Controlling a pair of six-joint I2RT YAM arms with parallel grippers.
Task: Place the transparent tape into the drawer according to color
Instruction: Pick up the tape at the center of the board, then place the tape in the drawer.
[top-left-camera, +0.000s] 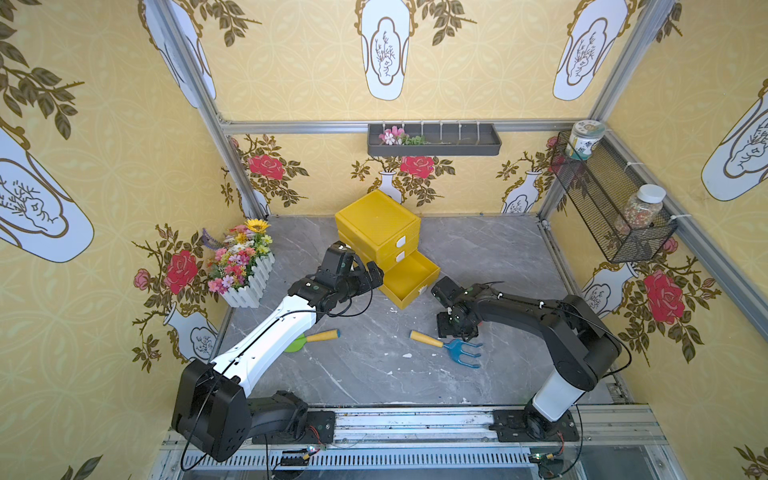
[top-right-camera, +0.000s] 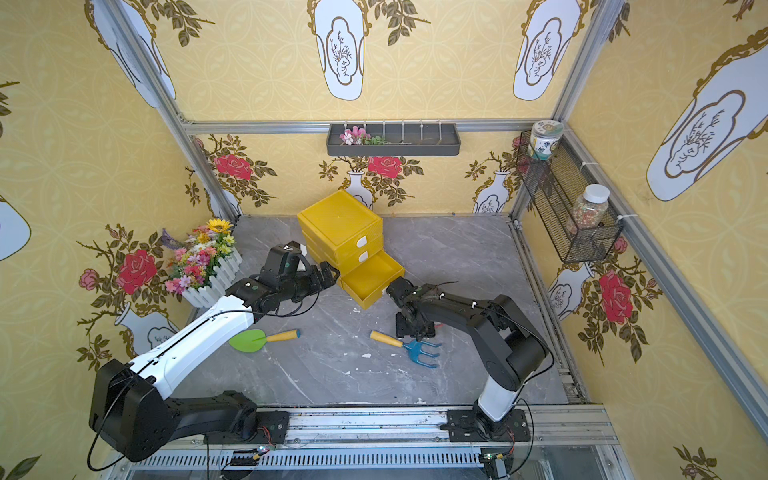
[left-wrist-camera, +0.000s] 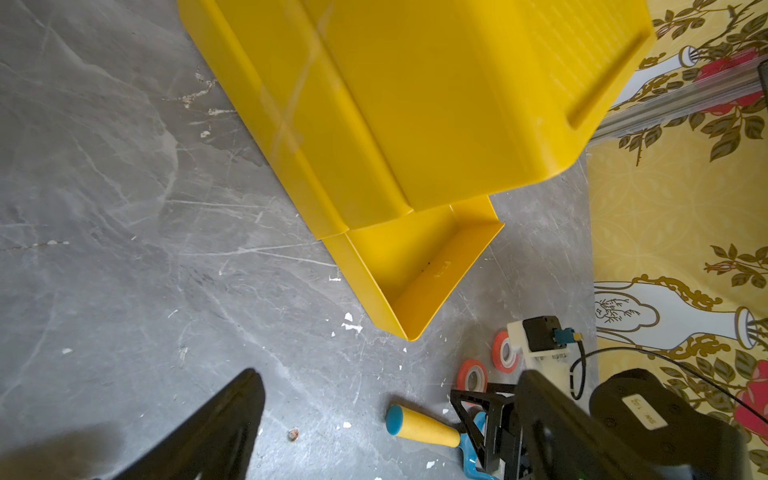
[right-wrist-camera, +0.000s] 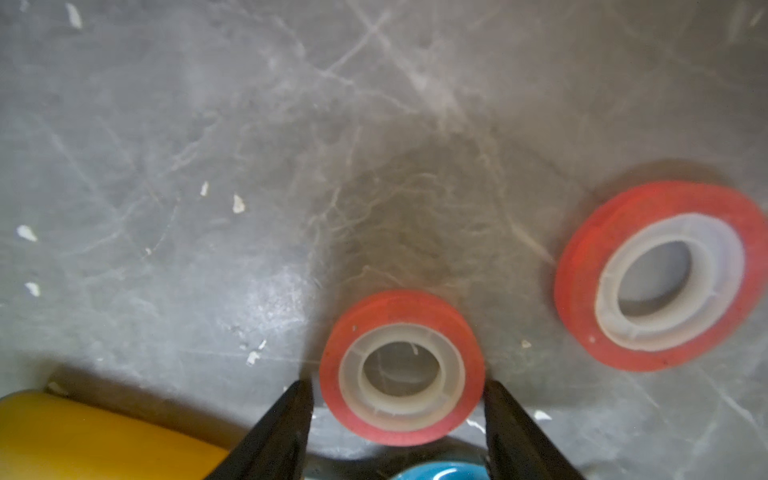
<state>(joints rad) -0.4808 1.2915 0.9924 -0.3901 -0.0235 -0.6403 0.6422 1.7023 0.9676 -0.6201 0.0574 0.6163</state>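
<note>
Two red transparent tape rolls with pale cores lie flat on the grey table. In the right wrist view my right gripper (right-wrist-camera: 399, 386) stands open, its black fingers on either side of the nearer roll (right-wrist-camera: 401, 368) and almost touching it. The second roll (right-wrist-camera: 660, 276) lies apart to one side. The left wrist view shows both rolls (left-wrist-camera: 471, 376) (left-wrist-camera: 505, 351) near the open bottom drawer (left-wrist-camera: 419, 266), which is yellow and empty. My left gripper (top-left-camera: 372, 272) is wide open and empty beside the yellow drawer cabinet (top-left-camera: 378, 220). From above, the right gripper (top-left-camera: 453, 330) hides the rolls.
A blue toy rake with a yellow handle (top-left-camera: 449, 345) lies right beside the right gripper. A green toy shovel (top-left-camera: 309, 338) is partly under the left arm. A white flower box (top-left-camera: 243, 266) stands at the left wall. The two upper drawers are closed.
</note>
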